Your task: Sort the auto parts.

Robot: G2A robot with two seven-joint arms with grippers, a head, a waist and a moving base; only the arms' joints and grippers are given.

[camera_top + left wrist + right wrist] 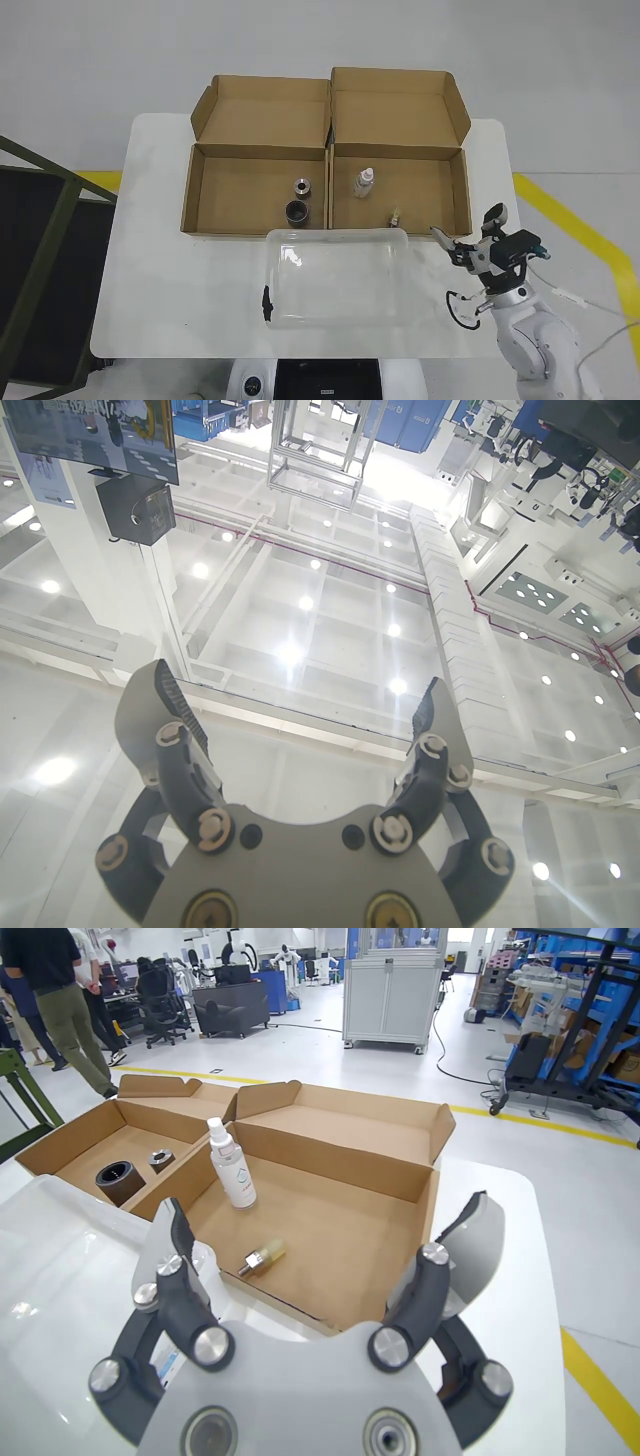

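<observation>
Two open cardboard boxes sit side by side at the table's far side. The left box [225, 205] holds a dark cylinder [297, 212] and a small metal ring part [301, 186]. The right box [450, 190] holds a small clear spray bottle [364, 181] standing upright and a small brass-tipped fitting [395, 216] lying down. My right gripper [468, 238] hovers open and empty over the table just right of the clear tray [290, 300], close to the right box's near corner. My left gripper [300, 705] is open, empty, and points up at the ceiling.
The clear plastic tray lies in front of the boxes, with a small black item [267, 303] at its left rim. Both box lids [400, 105] stand folded back at the far side. White table surface lies bare on the left [150, 260].
</observation>
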